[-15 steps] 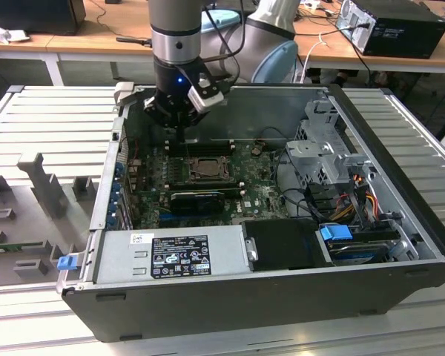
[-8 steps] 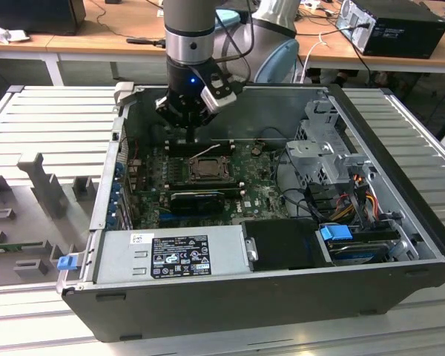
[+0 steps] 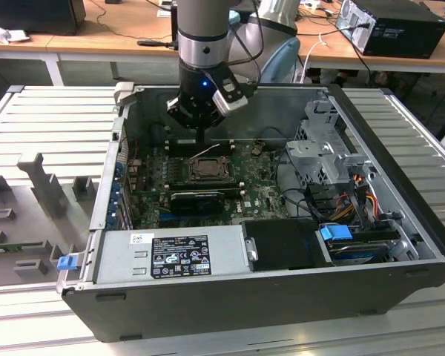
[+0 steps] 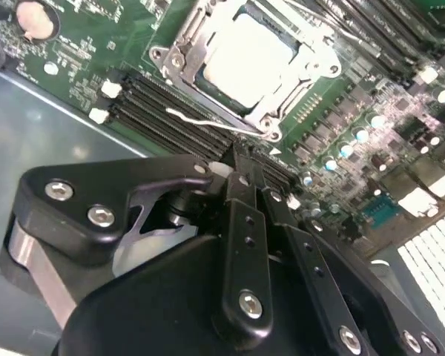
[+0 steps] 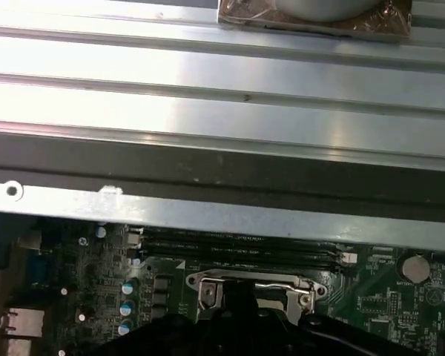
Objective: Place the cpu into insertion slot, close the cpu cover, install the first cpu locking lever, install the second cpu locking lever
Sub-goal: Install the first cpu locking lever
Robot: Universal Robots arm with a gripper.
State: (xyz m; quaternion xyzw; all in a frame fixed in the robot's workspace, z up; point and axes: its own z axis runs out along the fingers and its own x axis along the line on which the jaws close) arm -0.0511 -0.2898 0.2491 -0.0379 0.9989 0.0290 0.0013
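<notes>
Black jointed gripper [image 4: 241,156] on the grey arm hangs nose-down inside the open dark-grey computer case [image 3: 282,297]. Its fingers are drawn together with nothing visible between them, the tips just beside the long black memory slots [image 4: 163,111] and near one edge of the square black insertion slot [image 3: 182,170] on the green circuit board [image 4: 81,52]. The small flat square cpu [image 4: 248,55], its metal face pale and dull, sits in that slot. The thin silver-grey cpu cover [image 4: 304,70], a frame plate with a square window, appears to lie down around it, with the chip's face showing through the window. A thin bright wire locking lever [image 4: 200,120] runs along the side of the slot nearest the fingertips; whether it is hooked down I cannot tell. The chip is likely light and stiff yet easily damaged, and its smooth face offers little grip, so its bare edges would be the place to hold it; with the frame over it, those edges look out of reach. The wire lever is probably springy and slippery, apt to slide off a flat finger, and best pressed or caught near its free bent end rather than midway
</notes>
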